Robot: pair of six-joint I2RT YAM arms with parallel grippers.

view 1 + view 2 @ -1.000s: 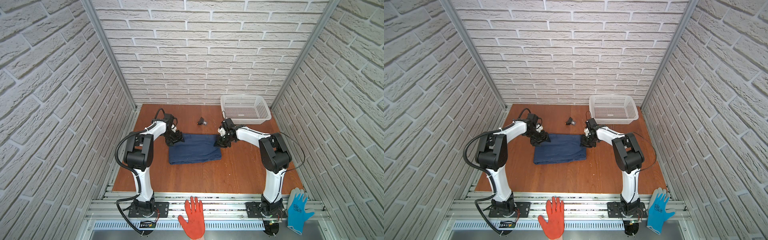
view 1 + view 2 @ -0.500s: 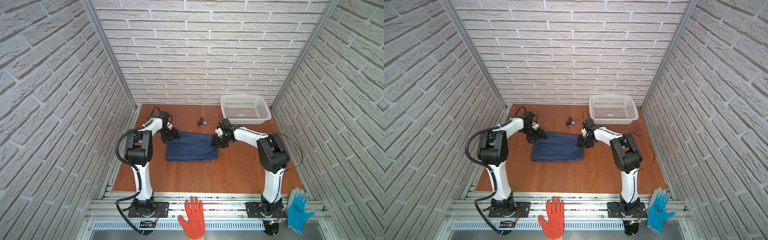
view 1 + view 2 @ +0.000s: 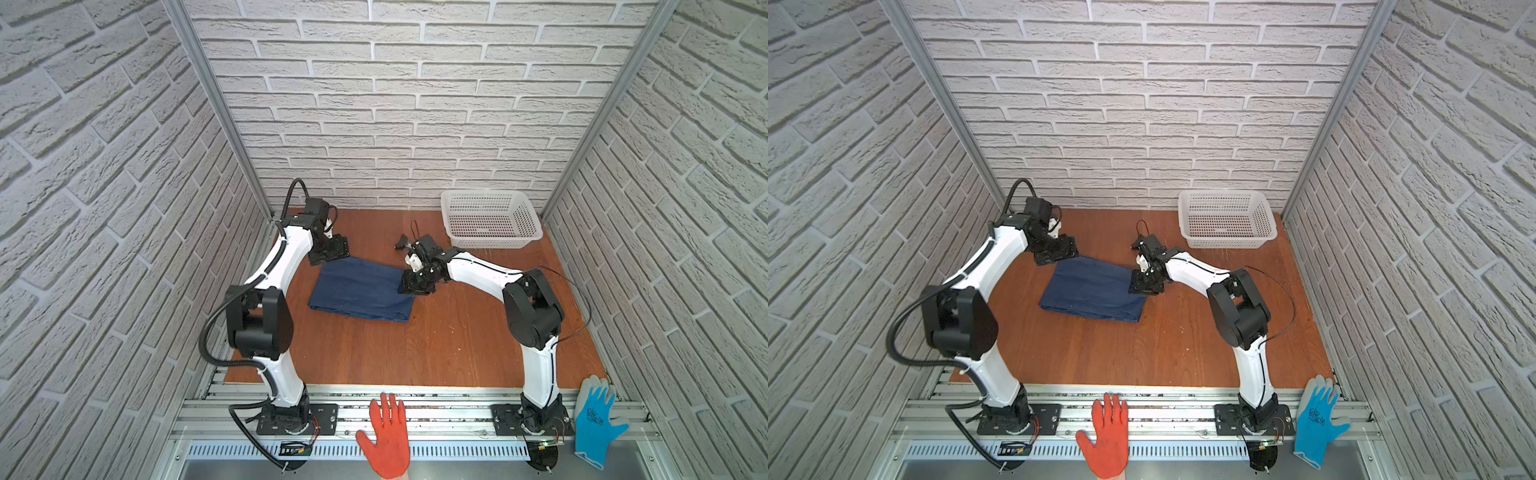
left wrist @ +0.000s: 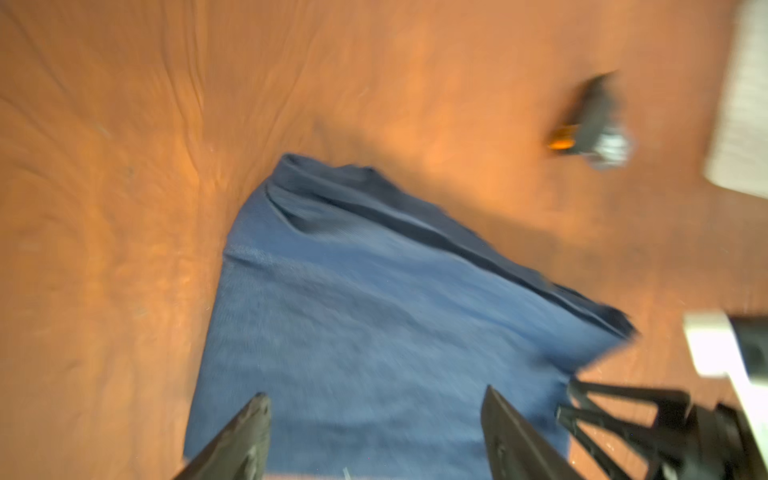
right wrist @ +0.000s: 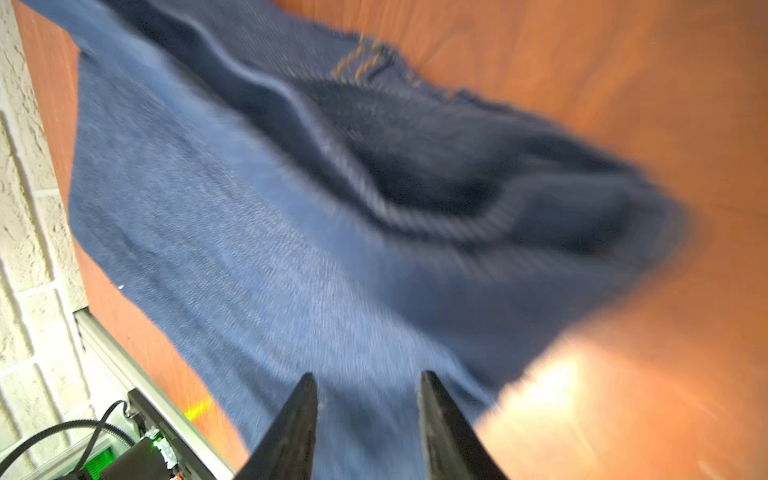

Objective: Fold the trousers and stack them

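Lying folded at the middle of the table [image 3: 457,345], the jeans [image 3: 361,289] make a flat dark blue rectangle in both top views. The left gripper [image 3: 331,252] hovers at their 11 o'clock corner. The left wrist view shows its fingers [image 4: 245,436] spread wide above the denim, gripping nothing. The right gripper [image 3: 413,286] is over the 2 o'clock corner, its fingers [image 5: 297,419] parted less widely, with cloth showing between them but not pinched. Orange stitching peeks from a lower layer in the blurred right wrist view. The white basket [image 3: 490,224] stands at the table's 1 o'clock corner, well apart from the jeans.
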